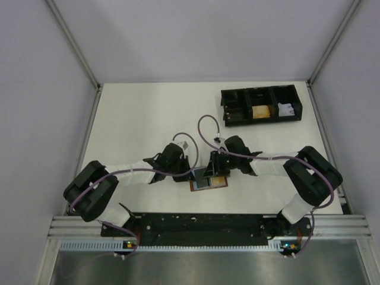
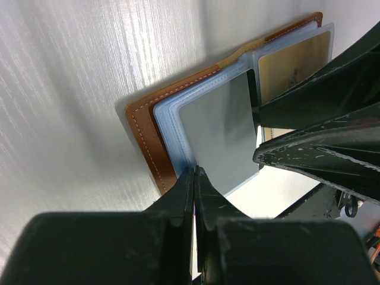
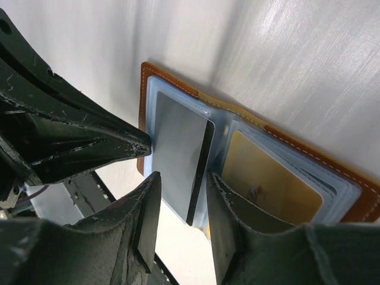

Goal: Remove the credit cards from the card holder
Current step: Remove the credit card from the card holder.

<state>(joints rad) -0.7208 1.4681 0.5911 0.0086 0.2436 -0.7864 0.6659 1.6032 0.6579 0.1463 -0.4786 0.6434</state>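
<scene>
The brown card holder (image 1: 218, 181) lies open on the table between both arms. Its clear sleeves show in the left wrist view, with a grey card (image 2: 219, 127) partly slid out and a gold card (image 2: 295, 56) in the other page. My left gripper (image 2: 195, 172) is shut, its tips pinching the near corner of the card holder's (image 2: 144, 133) sleeve. My right gripper (image 3: 185, 199) is open, its fingers (image 3: 148, 208) on either side of the grey card's (image 3: 178, 148) free end with a gap each side. The gold card (image 3: 267, 178) lies flat beside it.
A black three-compartment tray (image 1: 261, 93) stands at the back right, with a tan item and a white item inside. The left gripper's fingers (image 3: 77, 139) crowd the right wrist view. Grey walls enclose the table on three sides.
</scene>
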